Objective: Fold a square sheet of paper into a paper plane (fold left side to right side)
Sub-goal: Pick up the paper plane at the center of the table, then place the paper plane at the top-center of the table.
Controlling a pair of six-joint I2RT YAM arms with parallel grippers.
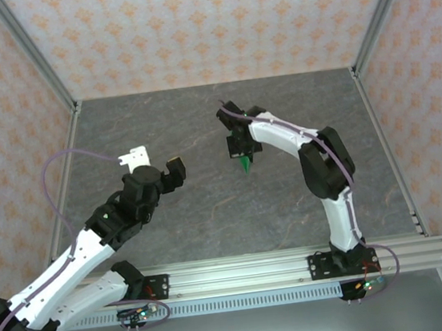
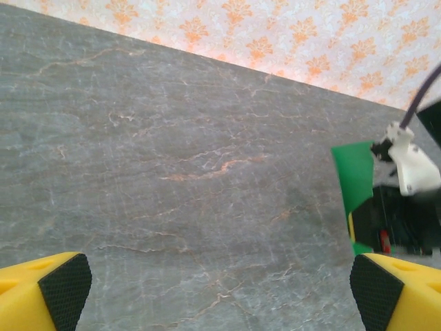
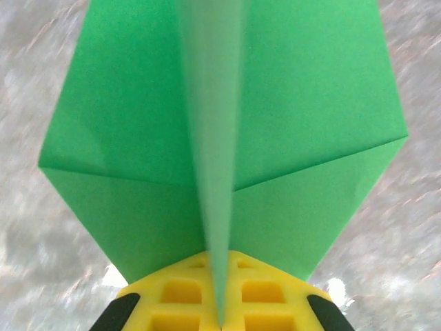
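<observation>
Right pincer [image 3: 220, 307] clasps the paper plane [image 3: 138, 124] (wings spread); left pincer [image 2: 220, 289] gapes over table [image 2: 172, 172].

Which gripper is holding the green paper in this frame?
The right gripper, shut on the folded green paper along its centre ridge. The left gripper is open, with bare table between its fingers.
</observation>
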